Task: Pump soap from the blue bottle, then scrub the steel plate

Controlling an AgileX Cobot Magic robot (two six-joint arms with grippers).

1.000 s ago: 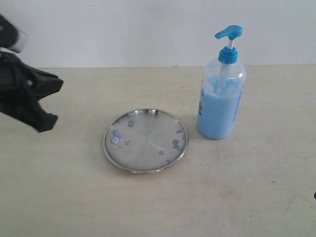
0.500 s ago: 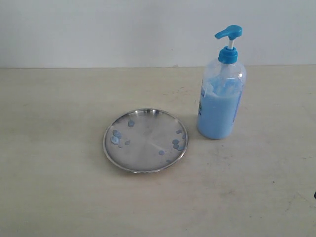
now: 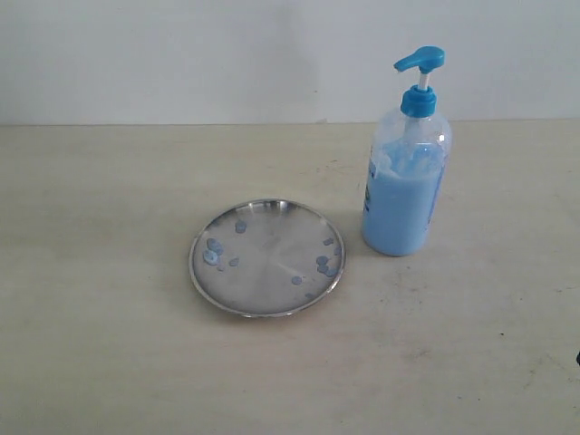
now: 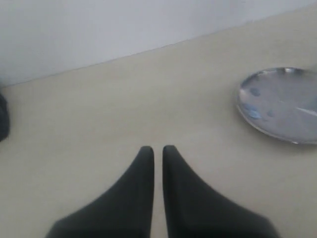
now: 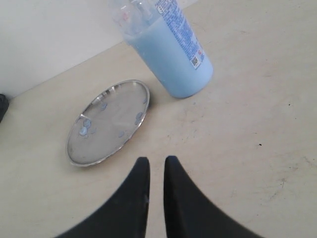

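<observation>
The steel plate (image 3: 270, 254) lies on the table, dotted with small blue-grey soap droplets (image 3: 211, 256). To its right stands the blue bottle (image 3: 403, 199), upright and mostly full of light blue soap, its blue pump head (image 3: 421, 62) up. Neither gripper shows in the exterior view. In the left wrist view my left gripper (image 4: 158, 148) is shut on nothing above bare table, well apart from the plate (image 4: 282, 106). In the right wrist view my right gripper (image 5: 157, 159) is also shut and empty, a short way from the plate (image 5: 111, 124) and the bottle (image 5: 173, 54).
A pale wall runs along the table's far edge (image 3: 181, 124). A dark object (image 4: 2, 119) sits at the margin of the left wrist view, and a similar dark shape (image 5: 2, 105) at the margin of the right wrist view.
One second ago the left arm's black gripper stood at the left of the exterior view; it has since left that view. Plate and bottle have not moved.
</observation>
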